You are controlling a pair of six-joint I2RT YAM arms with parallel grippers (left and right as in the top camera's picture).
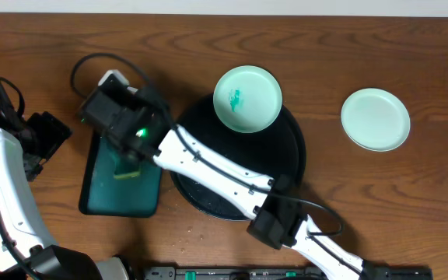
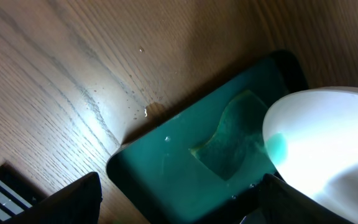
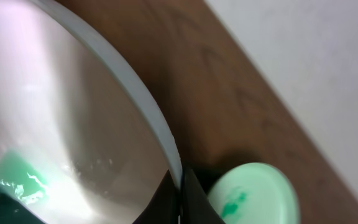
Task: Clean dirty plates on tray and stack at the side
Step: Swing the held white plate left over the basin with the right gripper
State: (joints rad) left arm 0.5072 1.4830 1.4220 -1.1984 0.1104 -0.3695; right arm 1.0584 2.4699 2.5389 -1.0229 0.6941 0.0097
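Note:
My right gripper (image 3: 180, 186) is shut on the rim of the white plate (image 3: 55, 124) and holds it tilted over the teal rectangular tray (image 1: 103, 194). The plate's face has teal-green smears; it also shows in the left wrist view (image 2: 328, 143). In the overhead view the right wrist (image 1: 119, 117) covers most of it. A mint-green plate with a teal smear (image 1: 247, 99) lies on the far edge of the black tray (image 1: 286, 167). A second, unmarked mint plate (image 1: 376, 118) lies on the table to the right. My left gripper (image 2: 179, 202) is open and empty, left of the teal tray.
A yellow-green sponge (image 2: 232, 140) lies in the teal tray under the held plate. A black cable on the right arm loops above the table. The right arm (image 1: 208, 167) crosses over the black tray. Small droplets speck the wood (image 2: 129, 99).

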